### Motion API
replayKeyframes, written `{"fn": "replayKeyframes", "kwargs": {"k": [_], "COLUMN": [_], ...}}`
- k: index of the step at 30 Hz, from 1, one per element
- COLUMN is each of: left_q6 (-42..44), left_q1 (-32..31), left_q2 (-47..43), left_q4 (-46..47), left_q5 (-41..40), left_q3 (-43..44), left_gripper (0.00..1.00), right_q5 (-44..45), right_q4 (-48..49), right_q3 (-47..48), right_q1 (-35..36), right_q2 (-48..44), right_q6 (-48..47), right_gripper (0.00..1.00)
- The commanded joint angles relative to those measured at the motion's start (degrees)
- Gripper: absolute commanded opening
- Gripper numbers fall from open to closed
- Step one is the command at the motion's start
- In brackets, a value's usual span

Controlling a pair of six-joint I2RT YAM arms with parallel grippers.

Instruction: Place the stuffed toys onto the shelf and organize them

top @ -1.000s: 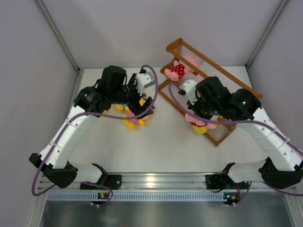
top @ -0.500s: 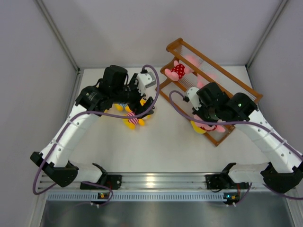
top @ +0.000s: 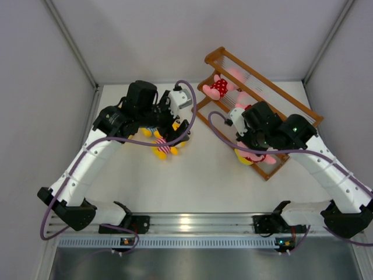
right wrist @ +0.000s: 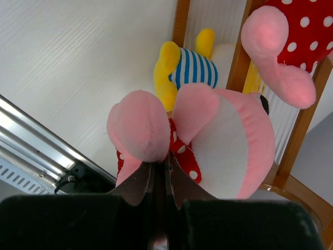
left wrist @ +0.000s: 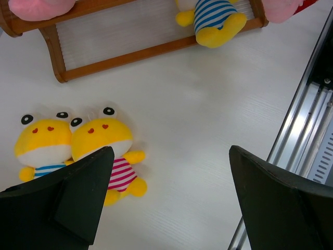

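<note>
Right gripper [right wrist: 158,169] is clamped on a pink toy [right wrist: 223,140] in a red dotted outfit, just above the shelf [left wrist: 53,52]. Left gripper [left wrist: 170,151] hangs with jaws wide apart over the pink-striped toy [left wrist: 101,143] and blue-striped toy [left wrist: 44,143], which lie touching on the table [left wrist: 208,104].

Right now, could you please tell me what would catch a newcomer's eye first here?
The right gripper pinches a pink toy in red dotted cloth at the shelf on the right. On the left, two yellow toys lie side by side on the table under the open left gripper.
</note>
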Motion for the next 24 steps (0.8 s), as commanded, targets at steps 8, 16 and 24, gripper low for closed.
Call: {"fn": "replayKeyframes", "kwargs": {"k": [8,16,24], "left_q6": [0.8,1.2,2.1], "left_q1": [0.0,0.1,0.1], "left_q2": [-0.1,-0.2,-1.3], "left_q4": [2.6,2.6,2.5], "left_q5": [0.7,0.8,1.3], "left_q3": [1.9,1.9,0.5], "left_gripper": [0.98,0.98,0.98], "right_q5": [7.6,14.3,23.9], "right_q4": [-8.6,-8.2,-1.6], "right_q3": [-3.6,-10.0,-11.0], "right_q1": [-0.2,-3.8,-4.7], "right_q2": [-4.9,-3.9,-3.6], "right_q6": [0.7,-0.9,-4.7], "right_gripper": [0.00,0.00,0.00]}}
